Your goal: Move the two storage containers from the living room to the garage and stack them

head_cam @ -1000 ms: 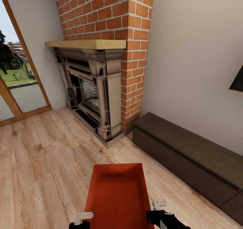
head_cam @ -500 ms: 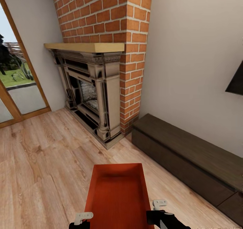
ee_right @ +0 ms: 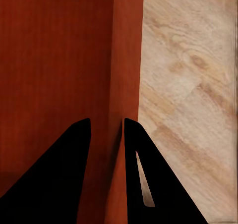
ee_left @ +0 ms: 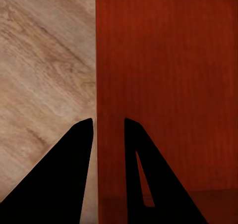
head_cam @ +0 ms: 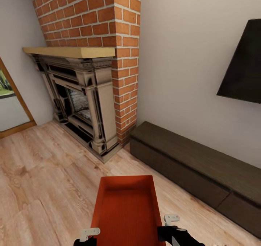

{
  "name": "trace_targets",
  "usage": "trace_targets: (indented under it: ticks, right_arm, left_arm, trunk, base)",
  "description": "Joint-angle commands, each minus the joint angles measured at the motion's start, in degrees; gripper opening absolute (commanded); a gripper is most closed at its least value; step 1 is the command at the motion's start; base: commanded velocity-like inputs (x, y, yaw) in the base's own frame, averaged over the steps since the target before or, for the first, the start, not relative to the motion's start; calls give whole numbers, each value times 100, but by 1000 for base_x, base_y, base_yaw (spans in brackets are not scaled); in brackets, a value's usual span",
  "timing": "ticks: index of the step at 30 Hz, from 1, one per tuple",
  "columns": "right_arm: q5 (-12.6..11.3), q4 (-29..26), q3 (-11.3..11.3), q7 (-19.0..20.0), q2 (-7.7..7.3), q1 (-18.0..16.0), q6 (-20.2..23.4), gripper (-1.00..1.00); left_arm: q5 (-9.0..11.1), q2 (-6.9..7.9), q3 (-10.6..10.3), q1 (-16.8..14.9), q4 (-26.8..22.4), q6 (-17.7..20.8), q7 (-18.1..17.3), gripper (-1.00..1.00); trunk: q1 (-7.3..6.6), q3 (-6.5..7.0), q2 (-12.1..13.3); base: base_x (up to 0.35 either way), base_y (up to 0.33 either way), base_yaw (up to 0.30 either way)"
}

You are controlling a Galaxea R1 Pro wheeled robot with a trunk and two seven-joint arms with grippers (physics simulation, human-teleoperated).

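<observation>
fireplace (head_cam: 85, 104) slid left; grippers (head_cam: 127, 233) still clamp container (head_cam: 125, 209).

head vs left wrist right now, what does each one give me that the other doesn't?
Head view alone: the brick fireplace with its wooden mantel, the black TV on the wall, the long dark cabinet, and the right gripper at the container's right wall.

Left wrist view alone: the close grip, with the left gripper straddling the container's thin left wall, one finger outside over the floor, one inside.

Both: the orange-red storage container held above the wood plank floor, and the left gripper.
</observation>
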Motion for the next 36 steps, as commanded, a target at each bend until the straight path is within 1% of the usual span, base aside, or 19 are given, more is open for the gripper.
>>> trace_targets:
  ticks: [1, 29, 36]
  right_arm:
    - [82, -18, 0, -11, -16, -6, 30, -100]
    - [83, -18, 1, -9, -21, -6, 30, -100]
    - [83, -18, 1, -6, -21, -6, 30, -100]
  left_arm:
    - [54, 8, -105, 1, 15, -22, 27, -100]
    - [54, 8, -105, 6, -5, -22, 27, -100]
    - [54, 8, -105, 6, 2, -22, 28, -100]
  trunk:
    - [0, -5, -3]
    - [0, -5, -3]
    - [-154, 121, 278]
  base:
    - [0, 0, -284]
    - [0, 0, -285]
    - [0, 0, -285]
